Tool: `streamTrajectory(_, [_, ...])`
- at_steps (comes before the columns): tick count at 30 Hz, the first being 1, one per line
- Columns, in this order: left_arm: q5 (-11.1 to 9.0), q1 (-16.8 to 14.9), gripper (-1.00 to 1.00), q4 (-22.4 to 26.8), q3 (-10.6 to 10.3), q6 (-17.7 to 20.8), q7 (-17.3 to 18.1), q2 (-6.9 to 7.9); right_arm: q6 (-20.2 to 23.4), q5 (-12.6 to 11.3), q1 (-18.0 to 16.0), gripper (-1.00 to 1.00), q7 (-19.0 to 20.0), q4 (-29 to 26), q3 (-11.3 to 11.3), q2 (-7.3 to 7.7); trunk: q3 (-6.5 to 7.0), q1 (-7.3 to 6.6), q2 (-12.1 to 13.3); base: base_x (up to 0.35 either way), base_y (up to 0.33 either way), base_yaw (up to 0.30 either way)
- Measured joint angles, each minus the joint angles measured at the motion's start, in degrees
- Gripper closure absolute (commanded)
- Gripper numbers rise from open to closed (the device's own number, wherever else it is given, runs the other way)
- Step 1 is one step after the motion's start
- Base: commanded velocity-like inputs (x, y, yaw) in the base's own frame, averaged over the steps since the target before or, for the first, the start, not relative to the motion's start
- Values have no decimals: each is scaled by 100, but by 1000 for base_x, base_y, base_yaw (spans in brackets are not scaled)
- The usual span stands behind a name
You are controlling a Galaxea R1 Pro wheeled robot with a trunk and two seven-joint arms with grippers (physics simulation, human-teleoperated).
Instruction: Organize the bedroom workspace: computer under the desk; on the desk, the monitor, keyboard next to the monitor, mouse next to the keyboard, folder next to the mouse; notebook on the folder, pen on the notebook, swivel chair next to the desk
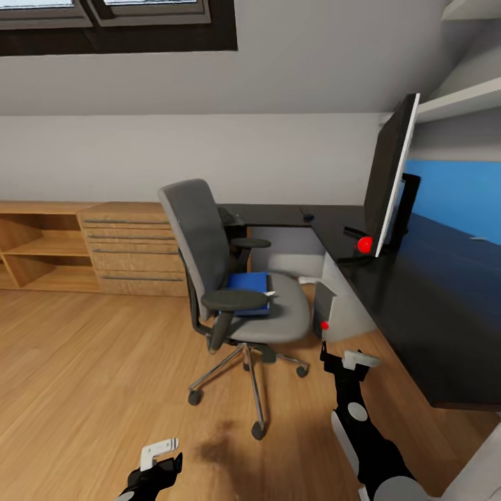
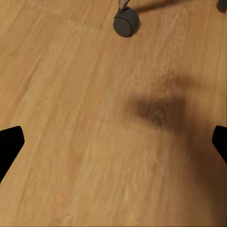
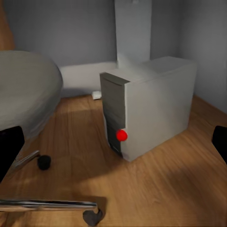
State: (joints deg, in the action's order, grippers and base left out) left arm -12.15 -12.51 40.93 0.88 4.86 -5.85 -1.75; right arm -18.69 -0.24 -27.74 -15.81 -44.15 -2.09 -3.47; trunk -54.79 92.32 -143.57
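Now my right gripper, jaws spread and empty, faces the computer; I should lift toward the folder on the swivel chair, clearing its armrest.

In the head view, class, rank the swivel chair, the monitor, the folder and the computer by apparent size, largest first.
1. swivel chair
2. monitor, seen nearly edge-on and near the camera, so unsure against the chair
3. folder and computer look alike; the computer is partly hidden under the desk.
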Motion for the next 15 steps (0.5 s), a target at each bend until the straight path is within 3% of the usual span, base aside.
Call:
streamTrajectory(10, [0,0,-100,0,0,3,-1,2,5,-7,0,-100,0,0,-4,-8,0,0,0,310,0,0])
streamTrajectory(15, [0,-2,-100,-2,0,7,-1,1,8,-9,-1,-100,-2,-2,-13,-2,0,3,0,103,0,0])
